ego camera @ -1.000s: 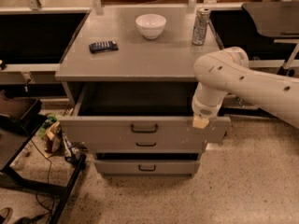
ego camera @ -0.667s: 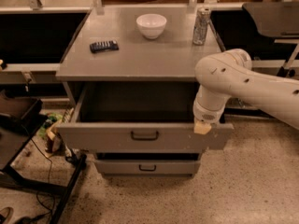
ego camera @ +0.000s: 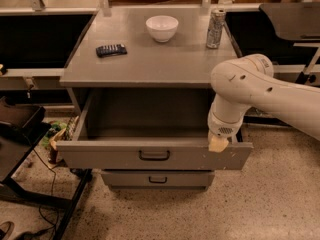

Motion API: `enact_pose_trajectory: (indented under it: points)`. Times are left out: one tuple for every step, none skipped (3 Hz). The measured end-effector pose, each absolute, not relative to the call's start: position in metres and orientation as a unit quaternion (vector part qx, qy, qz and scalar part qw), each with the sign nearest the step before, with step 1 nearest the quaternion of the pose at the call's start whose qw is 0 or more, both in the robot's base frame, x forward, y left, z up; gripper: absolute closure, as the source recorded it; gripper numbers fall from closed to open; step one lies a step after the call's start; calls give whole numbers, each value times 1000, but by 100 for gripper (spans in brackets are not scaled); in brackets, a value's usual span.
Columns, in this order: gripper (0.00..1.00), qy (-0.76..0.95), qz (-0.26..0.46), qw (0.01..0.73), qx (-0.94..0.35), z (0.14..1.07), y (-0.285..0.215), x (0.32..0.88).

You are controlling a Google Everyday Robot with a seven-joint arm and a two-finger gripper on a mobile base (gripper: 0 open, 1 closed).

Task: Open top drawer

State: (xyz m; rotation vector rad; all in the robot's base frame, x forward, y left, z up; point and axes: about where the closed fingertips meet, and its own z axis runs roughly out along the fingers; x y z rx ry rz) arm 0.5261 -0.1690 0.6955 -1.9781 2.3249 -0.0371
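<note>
The top drawer [ego camera: 100, 156] is a wide grey metal drawer with a small black bar handle [ego camera: 154, 156] and pale scuffs near its right end. It stands pulled far out of the grey cabinet [ego camera: 150, 64], and its deep grey box shows nothing inside. My gripper [ego camera: 218, 143] hangs from the white arm [ego camera: 250, 91] at the drawer's right end, its pale tip at the top edge of the drawer front.
On the cabinet top stand a white bowl [ego camera: 162, 27], a silver can [ego camera: 216, 28] and a dark remote [ego camera: 111, 50]. A narrower lower drawer [ego camera: 158, 179] sits below. A black stand [ego camera: 20, 149] and cables lie at the left. Speckled floor lies in front.
The top drawer has slid further out toward the camera, and my gripper has moved with its right end. The lower drawers now show less.
</note>
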Motion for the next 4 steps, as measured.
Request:
enact_pose_trajectory:
  points:
    - [81,761,-12,44,-647,695,-169,526]
    - [58,761,-12,44,-647,695,-169,526]
    - [35,761,-12,44,-647,695,-169,526]
    - [11,761,-12,44,-647,695,-169,526]
